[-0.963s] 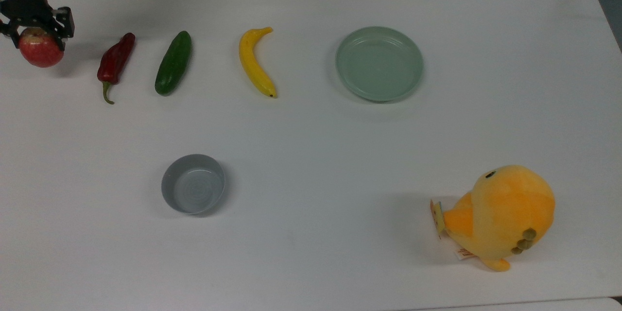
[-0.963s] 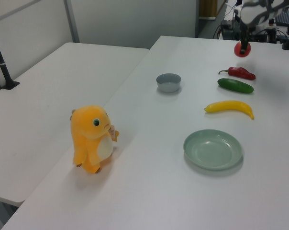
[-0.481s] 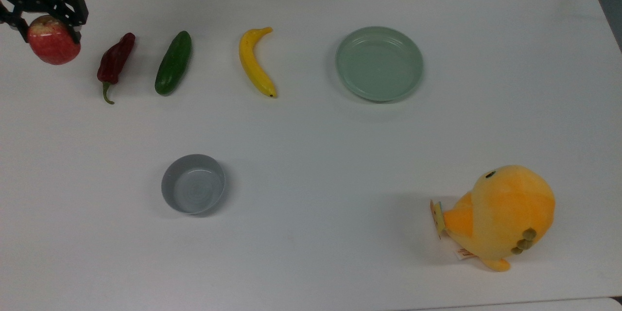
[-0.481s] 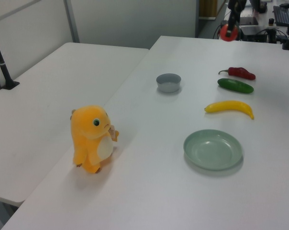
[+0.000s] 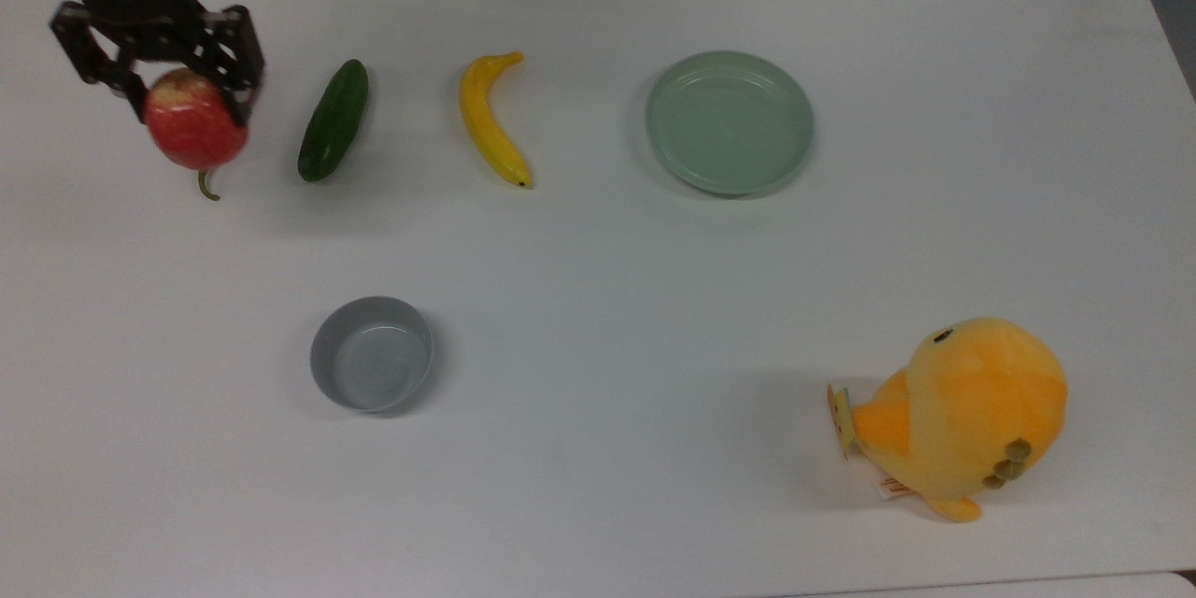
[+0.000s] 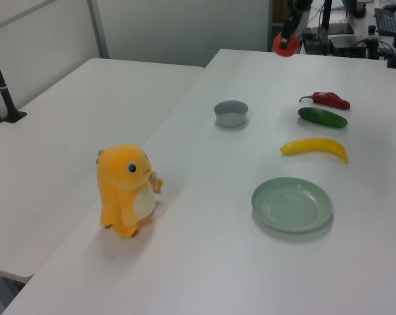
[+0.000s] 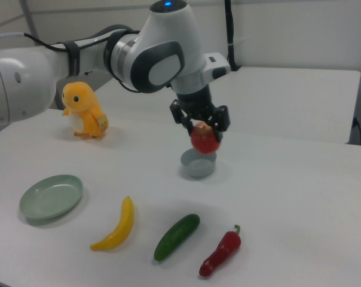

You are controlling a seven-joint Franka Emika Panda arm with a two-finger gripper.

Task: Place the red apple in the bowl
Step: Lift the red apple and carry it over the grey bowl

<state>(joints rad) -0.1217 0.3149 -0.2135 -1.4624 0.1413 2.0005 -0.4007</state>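
My pincer (image 5: 192, 93) is pinching the red apple (image 5: 195, 130) from above, black fingers (image 5: 234, 56) pressed against its sides, & the apple hangs in the air, clear of the white worktop (image 5: 598, 299). In the top view the apple sits near the top view's upper left, covering most of the chili pepper (image 5: 206, 186); just its green stem tip pokes out below the fruit. In the right view my white arm (image 7: 162, 54) reaches in from the right view's left, pincer (image 7: 202, 121) pointing down w/ the apple (image 7: 205, 139) held just above & in front of the bowl (image 7: 198, 164). In the left view the apple (image 6: 284, 44) shows as a red blob high at the far end of the worktop. The bowl (image 5: 372, 366), small, round & grey, stands upright w/ nothing in it, lower left of center in the top view, well apart from the apple. Across the top view, left to right, lie a green cucumber (image 5: 333, 121), a yellow banana (image 5: 491, 121) & a pale green plate (image 5: 729, 122), each apart from the next. An orange plush toy (image 5: 955, 417) sits at the top view's lower right, far from everything else. In the right view the whole dark red chili pepper (image 7: 222, 253) lies nearest the camera, beside the cucumber (image 7: 177, 236).
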